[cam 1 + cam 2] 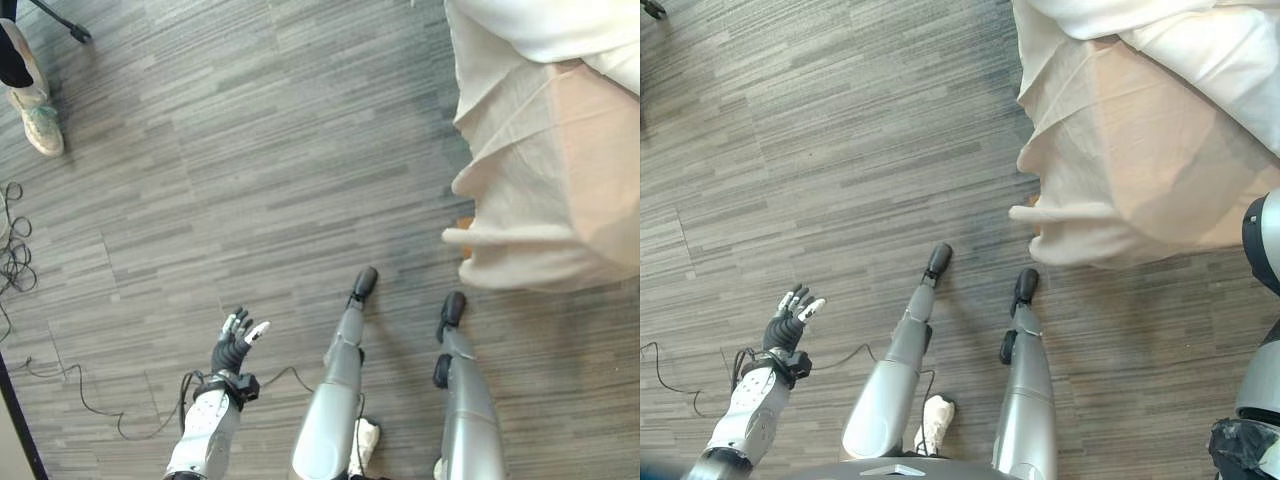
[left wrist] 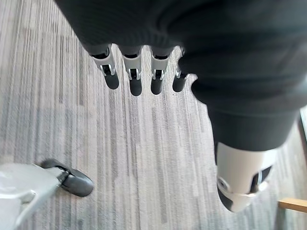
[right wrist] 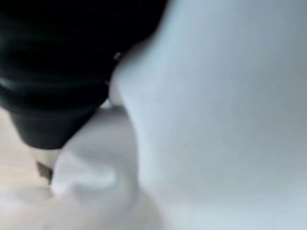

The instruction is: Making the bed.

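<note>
**Left hand open over the floor, right hand buried in white bedding**

While the left hand (image 1: 235, 342) hangs low over the grey wood-grain floor (image 1: 250, 150) in the left eye view, its fingers are spread and relaxed, touching nothing and holding nothing. At the upper right, the bed corner is draped in a beige sheet (image 1: 540, 180) that falls in folds toward the floor, with white bedding (image 1: 560, 30) bunched on top of it. At the upper left edge, a person's light shoe (image 1: 38, 120) stands on the floor, well apart from the bed.

From the right eye view, the same left hand (image 1: 790, 320) shows with its fingers apart and empty, far from the beige sheet (image 1: 1130, 160) and the white bedding (image 1: 1220, 50) above it.

Seen by the left wrist view, the left hand's fingers (image 2: 135, 79) point out straight in a row over bare floor, the thumb (image 2: 242, 179) set apart from them, nothing between.

Up close in the right wrist view, the right hand (image 3: 43, 96) shows as its dark cover pressed against white bedding (image 3: 216, 120), which billows right beside it. Its fingers are hidden in the cloth, so I cannot tell whether they are apart or clamped.
</note>
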Controlling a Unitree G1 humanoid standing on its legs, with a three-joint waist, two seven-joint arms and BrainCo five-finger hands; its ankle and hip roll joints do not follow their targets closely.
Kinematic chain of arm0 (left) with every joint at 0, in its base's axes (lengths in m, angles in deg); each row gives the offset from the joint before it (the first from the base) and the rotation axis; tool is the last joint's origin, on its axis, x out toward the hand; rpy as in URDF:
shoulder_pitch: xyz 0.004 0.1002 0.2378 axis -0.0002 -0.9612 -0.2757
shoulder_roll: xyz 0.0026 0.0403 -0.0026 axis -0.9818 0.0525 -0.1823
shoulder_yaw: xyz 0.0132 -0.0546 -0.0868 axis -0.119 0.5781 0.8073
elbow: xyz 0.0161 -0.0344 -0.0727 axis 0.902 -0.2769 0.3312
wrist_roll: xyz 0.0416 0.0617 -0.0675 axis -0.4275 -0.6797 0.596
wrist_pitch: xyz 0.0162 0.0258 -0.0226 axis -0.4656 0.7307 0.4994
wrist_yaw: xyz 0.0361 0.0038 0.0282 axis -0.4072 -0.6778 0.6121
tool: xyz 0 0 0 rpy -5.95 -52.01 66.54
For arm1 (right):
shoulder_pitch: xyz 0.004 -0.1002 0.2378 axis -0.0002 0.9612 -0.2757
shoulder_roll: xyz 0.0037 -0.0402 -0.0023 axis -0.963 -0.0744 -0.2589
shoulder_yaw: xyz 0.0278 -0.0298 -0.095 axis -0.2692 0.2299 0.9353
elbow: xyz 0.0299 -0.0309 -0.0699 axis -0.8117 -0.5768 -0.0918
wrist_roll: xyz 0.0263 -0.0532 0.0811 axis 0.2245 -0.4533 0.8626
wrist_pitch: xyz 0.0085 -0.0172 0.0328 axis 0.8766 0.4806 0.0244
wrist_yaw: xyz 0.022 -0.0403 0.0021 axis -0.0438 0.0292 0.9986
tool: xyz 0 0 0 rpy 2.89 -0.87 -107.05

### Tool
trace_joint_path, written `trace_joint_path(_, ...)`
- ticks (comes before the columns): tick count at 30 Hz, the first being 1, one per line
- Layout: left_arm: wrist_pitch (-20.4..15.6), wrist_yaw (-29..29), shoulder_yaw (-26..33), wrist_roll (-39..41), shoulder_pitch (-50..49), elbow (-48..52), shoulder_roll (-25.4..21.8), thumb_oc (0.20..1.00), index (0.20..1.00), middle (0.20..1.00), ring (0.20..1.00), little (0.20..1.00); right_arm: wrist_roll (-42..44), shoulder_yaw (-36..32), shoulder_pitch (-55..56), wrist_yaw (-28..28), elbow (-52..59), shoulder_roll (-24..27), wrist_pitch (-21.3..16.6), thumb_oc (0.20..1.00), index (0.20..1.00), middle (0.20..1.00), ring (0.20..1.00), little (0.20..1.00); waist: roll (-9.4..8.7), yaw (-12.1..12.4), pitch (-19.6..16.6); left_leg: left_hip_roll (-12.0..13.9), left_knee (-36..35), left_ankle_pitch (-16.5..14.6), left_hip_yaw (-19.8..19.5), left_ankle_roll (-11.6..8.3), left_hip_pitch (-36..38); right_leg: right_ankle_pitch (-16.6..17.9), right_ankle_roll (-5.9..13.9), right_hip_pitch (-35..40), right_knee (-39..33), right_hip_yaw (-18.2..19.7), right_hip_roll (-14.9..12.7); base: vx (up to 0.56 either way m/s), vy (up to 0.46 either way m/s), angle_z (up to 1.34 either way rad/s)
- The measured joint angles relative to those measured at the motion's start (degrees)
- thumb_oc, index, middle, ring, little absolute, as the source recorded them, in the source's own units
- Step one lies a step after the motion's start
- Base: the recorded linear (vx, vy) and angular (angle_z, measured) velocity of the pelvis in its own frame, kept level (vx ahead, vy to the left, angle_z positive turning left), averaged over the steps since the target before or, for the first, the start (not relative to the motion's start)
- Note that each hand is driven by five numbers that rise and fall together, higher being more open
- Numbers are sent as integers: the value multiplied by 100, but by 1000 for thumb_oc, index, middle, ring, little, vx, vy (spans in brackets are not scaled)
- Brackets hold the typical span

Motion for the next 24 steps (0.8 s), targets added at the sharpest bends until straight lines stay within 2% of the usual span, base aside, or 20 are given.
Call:
trace_joint_path(1,-3,6,0,2,7,-37,4,1000,1000,1000,1000,1000,-11,7,298,-19,223,-39,6,200,200,200,200,200,-57,-76,33,-3,6,0,3,0,80,-9,8,75,15,5,2,-5,49,0)
trace_joint_path(3,-39,30,125,4,37,-322,31,1000,1000,1000,1000,1000,-82,-469,1460,-271,1526,-67,-14,200,200,200,200,200,-238,-204,100,14,23,-24,7,-14,303,-21,-10,338,-53,-3,13,10,55,-1)
trace_joint_path(5,-26,50,129,7,193,-590,62,1000,1000,1000,1000,1000,-141,-719,1887,-314,1832,-197,-29,200,200,200,200,200,-341,-295,107,21,20,-53,34,-30,412,-68,27,430,-65,28,33,33,87,-10)
trace_joint_path(6,-77,116,618,45,198,-761,284,1000,1000,1000,1000,1000,-247,-1663,3227,-323,3723,-188,104,200,200,200,200,200,-577,-373,139,45,26,-127,176,57,636,-52,1,630,-159,49,19,32,48,-24)
trace_joint_path(7,-103,194,671,204,213,-873,383,1000,1000,1000,1000,1000,-280,-1788,3816,-329,4299,-379,69,200,200,200,200,200,-682,-500,129,61,53,-165,218,-19,753,-67,13,750,-159,115,65,61,69,-24)
trace_joint_path(8,-88,219,784,287,224,-985,410,1000,1000,1000,1000,1000,-405,-2107,4409,-276,4903,-491,72,200,200,200,200,200,-730,-524,119,56,31,-177,227,-1,898,-70,-3,902,-215,93,50,52,45,-16)
trace_joint_path(10,-46,205,663,447,159,-958,512,1000,1000,1000,1000,1000,-690,-2916,6237,-143,5703,-1340,-275,200,200,200,200,200,-791,-658,68,108,25,-296,290,51,1409,-54,-26,1494,-450,100,78,86,73,-10)
trace_joint_path(11,-73,201,621,446,44,-894,548,1000,1000,1000,1000,1000,-692,-2942,6611,-124,5788,-1595,-340,200,200,200,200,200,-783,-727,-49,110,26,-353,288,46,1487,-70,-19,1607,-479,85,82,148,138,-2)
trace_joint_path(12,-63,173,503,444,-35,-875,543,1000,1000,1000,1000,1000,-755,-3144,7254,23,5790,-1968,-586,200,200,200,200,200,-771,-860,-362,108,31,-421,299,65,1519,-100,-34,1703,-614,90,69,171,164,4)
trace_joint_path(14,-34,103,560,441,-33,-954,525,1000,1000,1000,1000,1000,-881,-3607,8165,118,5550,-2624,-738,200,200,200,200,200,-776,-877,-470,113,31,-486,286,125,1859,-43,0,2163,-840,12,53,104,105,5)
trace_joint_path(15,-36,96,563,441,-38,-1066,494,1000,1000,1000,1000,1000,-903,-3439,8471,135,5395,-2718,-747,200,200,200,200,200,-768,-899,-601,101,28,-559,304,121,1970,-69,8,2289,-923,32,46,133,124,-2)
trace_joint_path(16,-36,73,633,440,-32,-1203,482,1000,1000,1000,1000,1000,-915,-3295,8862,333,5126,-2838,-760,200,200,200,200,200,-753,-934,-878,65,16,-606,337,158,2027,-36,13,2430,-1104,12,-5,142,120,-2)
trace_joint_path(18,-35,0,780,438,-33,-1397,482,1000,1000,1000,1000,1000,-912,-3601,9051,484,4268,-3403,-776,200,200,200,200,200,-684,-946,-946,37,-117,-595,317,204,2321,68,75,2846,-1403,-58,-57,117,106,7)
trace_joint_path(20,-39,-23,796,434,-183,-1399,477,1000,1000,1000,1000,1000,-911,-3437,9213,593,3904,-3560,-753,200,200,200,200,200,-566,-945,-1145,-10,-267,-558,315,269,2422,170,108,3013,-1669,-89,-124,112,122,9)
trace_joint_path(23,14,-55,875,431,-250,-1823,490,1000,1000,1000,1000,1000,-644,-3897,9180,615,2509,-4089,-709,200,200,200,200,200,-456,-921,-1154,-108,-300,-603,359,357,2860,331,168,3588,-2049,-96,-213,101,108,-1)
trace_joint_path(24,30,-57,948,432,-293,-2014,499,1000,1000,1000,1000,1000,-436,-4038,9168,603,2147,-4219,-716,598,598,598,598,598,-436,-955,-1203,-133,-302,-665,415,385,3006,337,178,3771,-2151,-75,-245,92,84,-15)
